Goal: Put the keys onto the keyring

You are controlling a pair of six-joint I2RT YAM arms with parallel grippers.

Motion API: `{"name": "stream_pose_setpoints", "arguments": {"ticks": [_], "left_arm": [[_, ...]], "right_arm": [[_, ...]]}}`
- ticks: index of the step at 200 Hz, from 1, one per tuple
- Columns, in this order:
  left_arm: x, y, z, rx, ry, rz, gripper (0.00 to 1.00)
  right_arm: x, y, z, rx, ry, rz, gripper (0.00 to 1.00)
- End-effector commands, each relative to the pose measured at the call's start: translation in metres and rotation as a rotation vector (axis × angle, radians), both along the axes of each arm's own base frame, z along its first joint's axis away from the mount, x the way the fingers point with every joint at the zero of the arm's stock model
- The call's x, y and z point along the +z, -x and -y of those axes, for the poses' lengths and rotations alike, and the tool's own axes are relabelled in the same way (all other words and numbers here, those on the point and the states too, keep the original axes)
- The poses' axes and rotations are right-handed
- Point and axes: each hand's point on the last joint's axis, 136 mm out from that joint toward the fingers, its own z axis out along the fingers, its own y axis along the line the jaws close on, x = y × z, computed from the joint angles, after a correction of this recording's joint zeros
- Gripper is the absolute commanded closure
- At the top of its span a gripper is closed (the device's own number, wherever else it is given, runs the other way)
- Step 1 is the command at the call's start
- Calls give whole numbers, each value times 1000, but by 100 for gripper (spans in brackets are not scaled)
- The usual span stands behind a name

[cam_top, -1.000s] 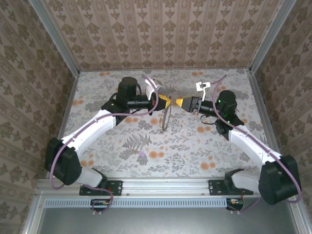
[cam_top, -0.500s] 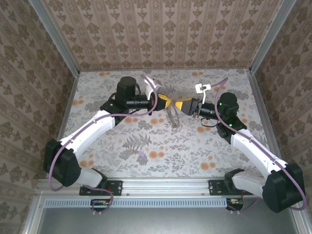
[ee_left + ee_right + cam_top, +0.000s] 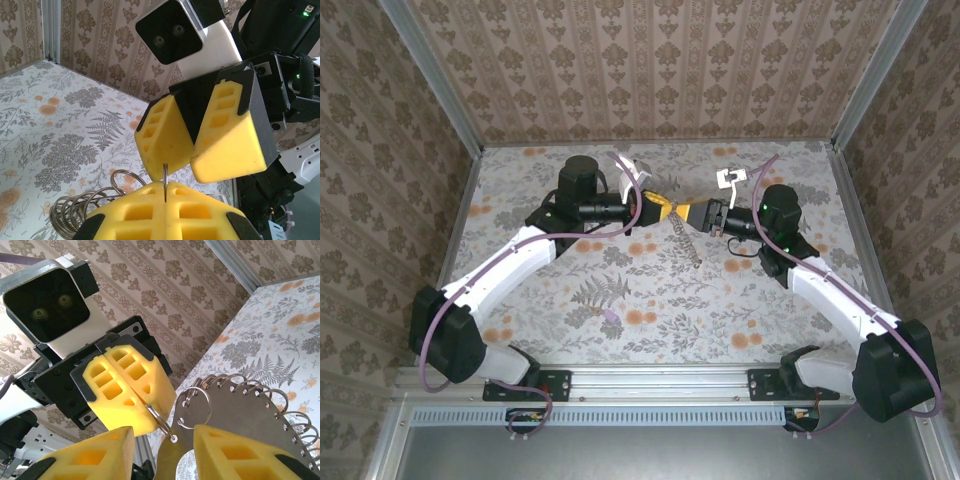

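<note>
Both nearly touch: left end effector [image 3: 165, 189] clenches the keyring [image 3: 164, 174], right end effector [image 3: 164, 436] parted around the keys [image 3: 250, 412].

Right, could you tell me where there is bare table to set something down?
The widest free patch of the table lies between the left arm, the right arm and the near rail. The far corners by the back wall are bare too. It is crowded mid-far, where the left pincer and right pincer meet over the keys.
</note>
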Motion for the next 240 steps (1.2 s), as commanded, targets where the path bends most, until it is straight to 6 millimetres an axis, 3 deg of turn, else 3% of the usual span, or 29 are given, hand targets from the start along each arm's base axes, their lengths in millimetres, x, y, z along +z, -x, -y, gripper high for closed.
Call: {"name": "stream_pose_setpoints", "arguments": {"ticks": [1,153,173,195,221,240], "left_arm": [[41,10,-3,-31,82,82,100],[38,10,2,-37,75,75,100],[37,9,2,-36,74,73,100],[36,8,2,-28,70,70,100],[36,1,0,16,53,67,100],[39,-6,-7,81,49,72,71]], "right_arm": [[20,-2,-2,2,-14,67,62],[30,6,-12,49,-23,96,74],[29,6,-11,45,-20,96,81],[27,5,-11,38,-10,97,100],[25,2,-8,11,13,105,100],[24,-3,-2,-15,19,120,100]]}}
